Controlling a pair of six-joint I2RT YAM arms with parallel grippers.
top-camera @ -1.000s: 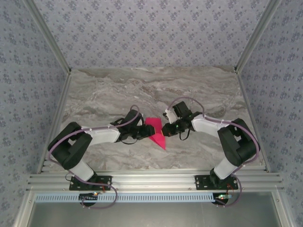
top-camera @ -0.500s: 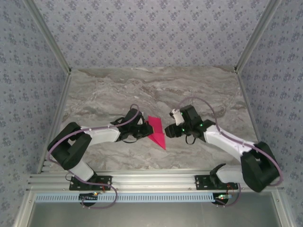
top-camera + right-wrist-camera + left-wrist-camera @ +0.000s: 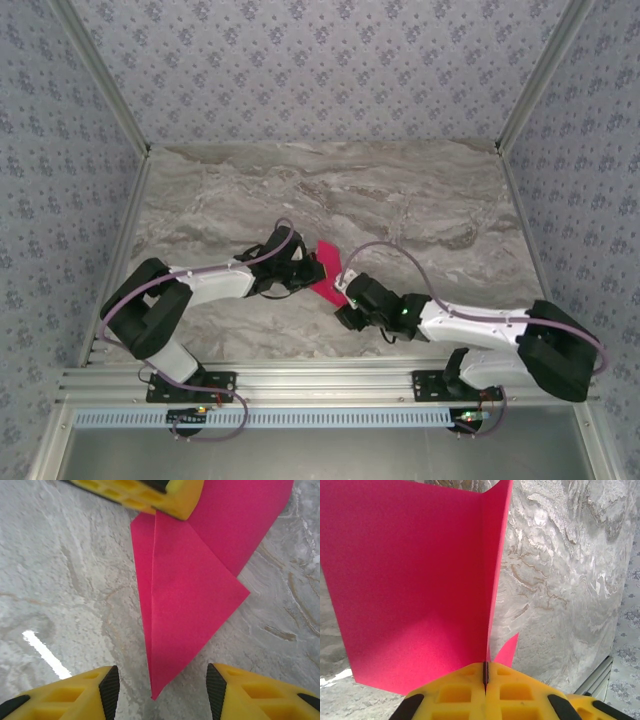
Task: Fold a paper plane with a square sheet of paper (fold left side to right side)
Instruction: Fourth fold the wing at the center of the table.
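Left jaws now clamp paper; right jaws (parted) swung to near tip.

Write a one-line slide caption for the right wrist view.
Open right claw poised at the tip of the folded pink paper, left claw pinching its far end.

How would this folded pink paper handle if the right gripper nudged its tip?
Likely floppy: the pink paper is thin, standing only along its crease where the left gripper pinches it. Probably light: a push may slide or buckle it on the smooth marble table.
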